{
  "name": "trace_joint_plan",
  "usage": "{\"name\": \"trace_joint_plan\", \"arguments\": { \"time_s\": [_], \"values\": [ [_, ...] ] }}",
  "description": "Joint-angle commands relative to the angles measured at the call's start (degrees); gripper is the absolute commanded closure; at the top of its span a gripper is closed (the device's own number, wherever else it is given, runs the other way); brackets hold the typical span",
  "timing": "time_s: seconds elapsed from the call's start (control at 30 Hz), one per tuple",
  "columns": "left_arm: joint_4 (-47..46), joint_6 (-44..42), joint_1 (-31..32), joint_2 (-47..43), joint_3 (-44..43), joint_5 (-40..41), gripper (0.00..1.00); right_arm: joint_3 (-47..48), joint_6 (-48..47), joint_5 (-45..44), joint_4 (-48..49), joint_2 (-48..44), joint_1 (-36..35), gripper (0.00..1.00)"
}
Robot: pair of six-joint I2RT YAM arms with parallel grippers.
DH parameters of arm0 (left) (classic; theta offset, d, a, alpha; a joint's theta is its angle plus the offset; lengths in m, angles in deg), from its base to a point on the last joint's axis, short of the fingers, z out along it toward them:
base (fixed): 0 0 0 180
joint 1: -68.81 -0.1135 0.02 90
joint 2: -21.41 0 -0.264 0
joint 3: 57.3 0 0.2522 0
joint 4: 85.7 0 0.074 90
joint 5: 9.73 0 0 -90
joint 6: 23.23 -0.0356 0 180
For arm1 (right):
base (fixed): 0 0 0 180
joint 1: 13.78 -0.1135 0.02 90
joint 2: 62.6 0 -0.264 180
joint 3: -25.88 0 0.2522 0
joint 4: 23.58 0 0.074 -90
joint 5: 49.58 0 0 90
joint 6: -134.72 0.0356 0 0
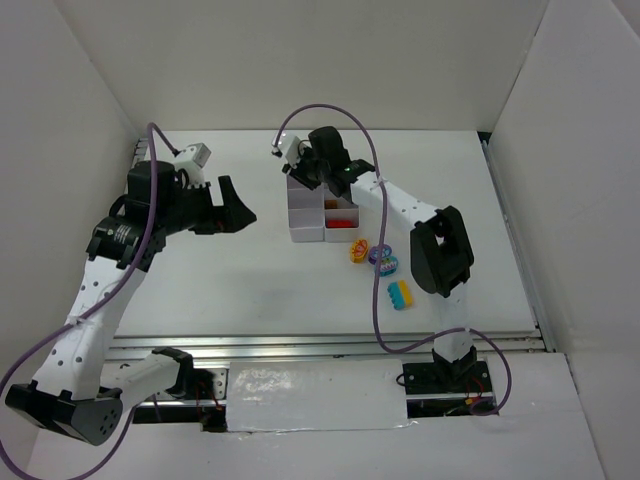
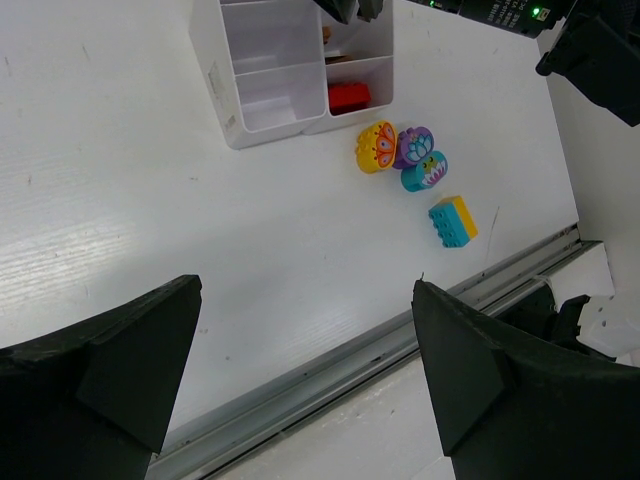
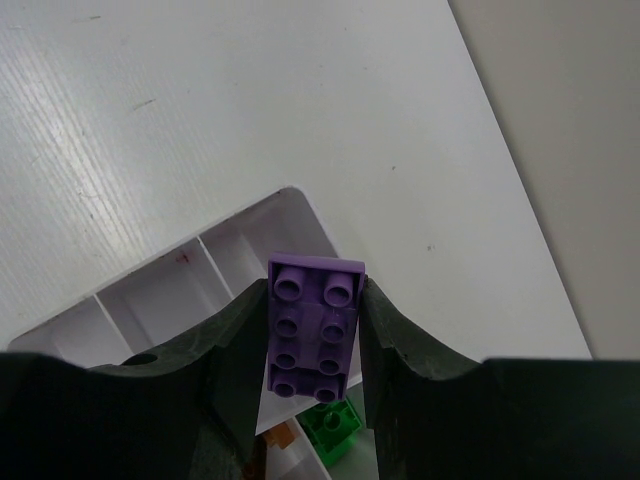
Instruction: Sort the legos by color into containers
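The right pincer [image 3: 314, 300], clamped on the purple brick [image 3: 310, 350] above the white tray [image 3: 292, 196], ought to shift clear of the green brick [image 3: 335, 425] just beneath it, drop low over a bare compartment [image 3: 165, 300], then let go, while the left pincer [image 2: 305, 330] stands spread wide, holding nothing.

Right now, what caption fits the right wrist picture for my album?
Right gripper pinches a purple brick above the white containers, a green brick below.

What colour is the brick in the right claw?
The brick is purple; the right wrist view shows it best.
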Motion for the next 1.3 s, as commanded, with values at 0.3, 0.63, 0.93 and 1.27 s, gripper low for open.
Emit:
{"name": "trace_joint_plan", "arguments": {
  "time_s": [0.3,0.63,0.93,1.27],
  "values": [
    [-3.6,-1.1,-0.2,-1.5,0.8,-1.7,0.0,-1.4,2.6,-0.4,4.6,0.2,-0.4,0.62],
    [-4.3,-0.6,-0.3,-1.7,1.2,-1.3,0.0,-1.3,3.0,0.2,3.9,-0.1,-0.3,0.43],
    [-4.1,-0.3,-0.2,-1.9,0.7,-0.7,0.0,-2.4,9.7,1.3,5.3,-3.6,0.2,0.44],
    [-1.3,1.7,-0.2,1.4,-3.9,3.2,0.0,-10.6,49.9,-26.0,0.7,-25.4,2.1,0.0]
  ]
}}
